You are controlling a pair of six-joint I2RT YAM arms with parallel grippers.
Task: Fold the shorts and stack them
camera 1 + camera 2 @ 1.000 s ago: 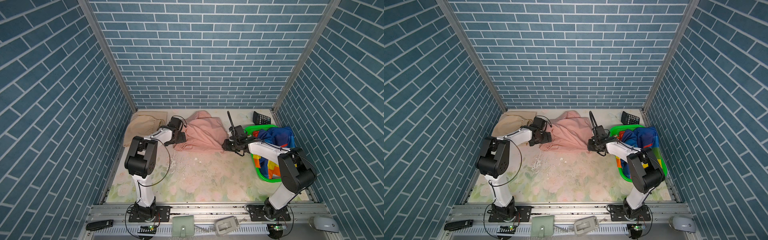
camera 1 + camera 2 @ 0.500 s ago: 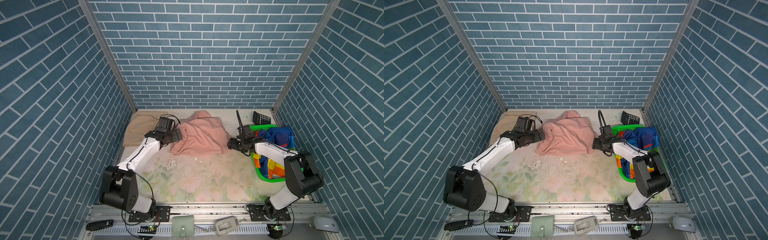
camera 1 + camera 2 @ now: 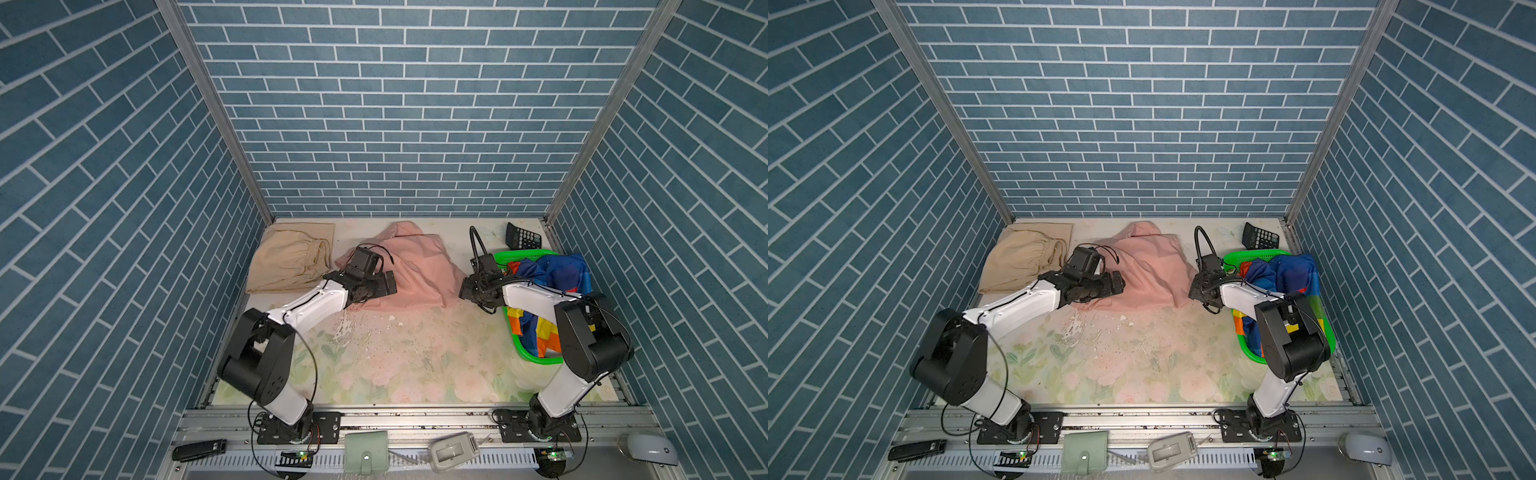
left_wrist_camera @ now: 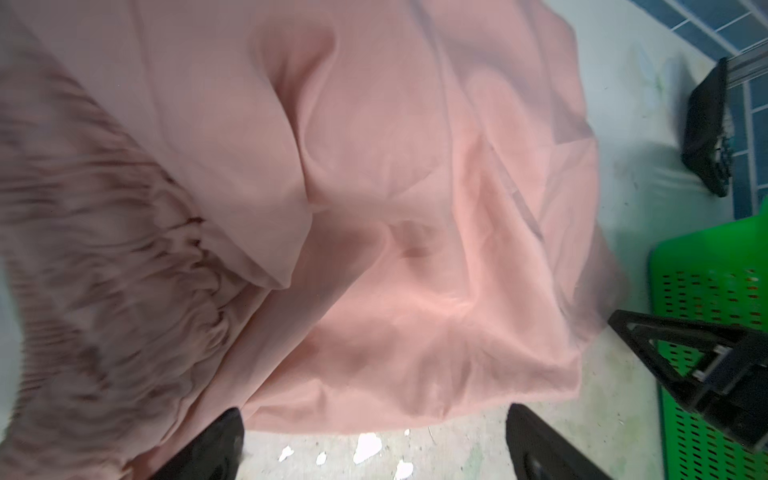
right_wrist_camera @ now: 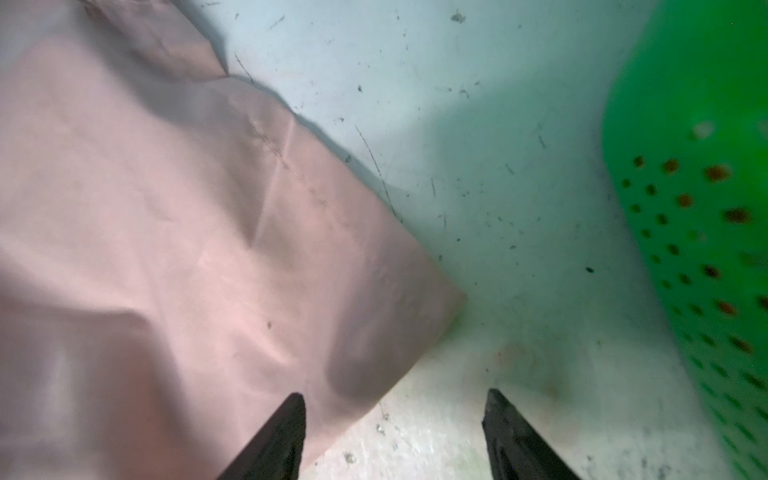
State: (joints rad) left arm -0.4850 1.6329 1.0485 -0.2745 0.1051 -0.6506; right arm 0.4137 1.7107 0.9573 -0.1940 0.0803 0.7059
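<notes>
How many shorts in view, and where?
3. Beige shorts, far-left corner; pink shorts, back middle; rainbow shorts in the green basket, right. Others may be hidden in it.

Three shorts in all: one beige pair (image 3: 291,262), one salmon pink pair (image 3: 415,270), one rainbow-striped pair (image 3: 561,270). One green basket (image 3: 524,252), one black calculator (image 3: 523,239), two robot arms: left arm (image 3: 311,305), right arm (image 3: 536,297).

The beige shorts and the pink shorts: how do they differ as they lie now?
The beige shorts lie flat in a neat shape; the pink shorts are rumpled and bunched up. The beige shorts sit in the back left corner; the pink shorts sit mid-table at the back. Both rest on the table, outside the green basket.
</notes>
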